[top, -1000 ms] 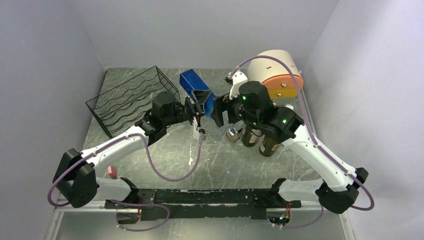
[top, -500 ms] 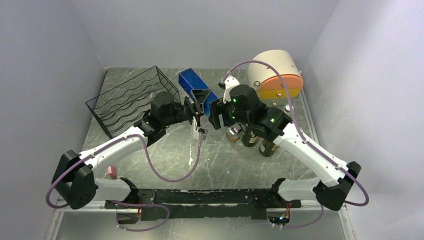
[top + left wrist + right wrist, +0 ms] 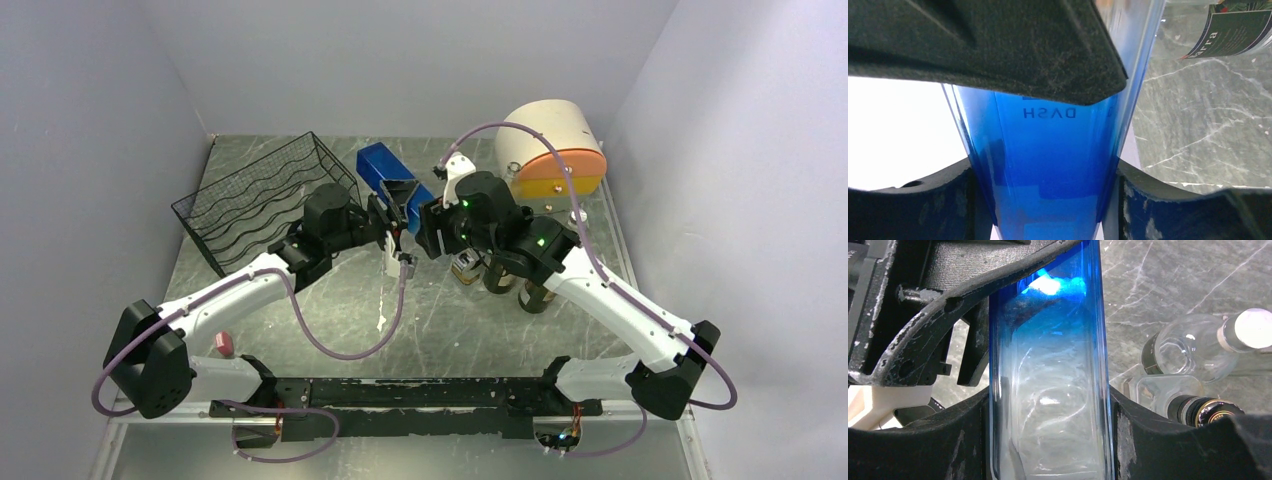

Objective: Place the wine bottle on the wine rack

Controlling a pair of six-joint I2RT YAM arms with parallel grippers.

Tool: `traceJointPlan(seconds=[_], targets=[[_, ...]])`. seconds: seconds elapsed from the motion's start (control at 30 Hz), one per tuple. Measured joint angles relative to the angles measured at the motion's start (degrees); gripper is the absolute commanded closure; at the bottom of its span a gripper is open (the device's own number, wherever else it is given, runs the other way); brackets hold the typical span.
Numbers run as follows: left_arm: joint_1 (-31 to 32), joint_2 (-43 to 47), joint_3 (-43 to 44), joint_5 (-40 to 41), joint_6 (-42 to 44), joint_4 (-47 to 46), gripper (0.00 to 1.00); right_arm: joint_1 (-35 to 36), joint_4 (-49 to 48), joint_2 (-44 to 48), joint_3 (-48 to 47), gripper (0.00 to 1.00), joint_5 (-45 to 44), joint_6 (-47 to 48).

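1. While both arms are meeting over the table (image 3: 450,320), the wine rack (image 3: 265,200), black wavy wire, is standing far left, and the cream-and-orange drum-shaped box (image 3: 552,140) is lying far right, its contents hidden.
2. The wine bottle (image 3: 383,168), flat-sided glass fading from deep blue to clear, is hanging just right of the rack, not on it.
3. The left gripper (image 3: 1045,200) is clamping the bottle, and the right gripper (image 3: 1048,440) is pressing both its sides too.
4. A clear bottle (image 3: 1188,352) and a dark gold-capped bottle (image 3: 1205,412) are sitting nearby.
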State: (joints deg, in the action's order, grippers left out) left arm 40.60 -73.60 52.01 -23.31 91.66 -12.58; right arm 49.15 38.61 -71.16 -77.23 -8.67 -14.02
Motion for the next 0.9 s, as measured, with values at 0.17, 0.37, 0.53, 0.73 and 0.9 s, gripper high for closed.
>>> traceJointPlan(seconds=[0.17, 0.37, 0.53, 0.73, 0.9], targets=[[0.17, 0.07, -1.33, 1.88, -4.09, -3.30, 0.30, 0.13, -0.72, 0.42, 0.00, 1.00, -0.61, 1.27], [0.39, 1.92, -5.88, 5.62, -13.94, -14.53, 0.02, 0.52, -1.92, 1.05, 0.02, 1.00, -2.05, -0.48], [0.37, 5.38, -7.43, 7.56, -19.21, -16.92, 0.01, 0.13, -2.64, 2.23, 0.04, 1.00, -4.74, -2.08], [0.37, 10.60, -8.33, 8.35, -25.29, -17.20, 0.00, -0.48, -2.56, 2.89, 0.31, 1.00, -7.23, -2.27], [0.39, 14.01, -8.09, 14.29, -41.33, -17.05, 0.01, -0.68, -2.27, 2.86, 2.51, 1.00, -7.02, -2.27]])
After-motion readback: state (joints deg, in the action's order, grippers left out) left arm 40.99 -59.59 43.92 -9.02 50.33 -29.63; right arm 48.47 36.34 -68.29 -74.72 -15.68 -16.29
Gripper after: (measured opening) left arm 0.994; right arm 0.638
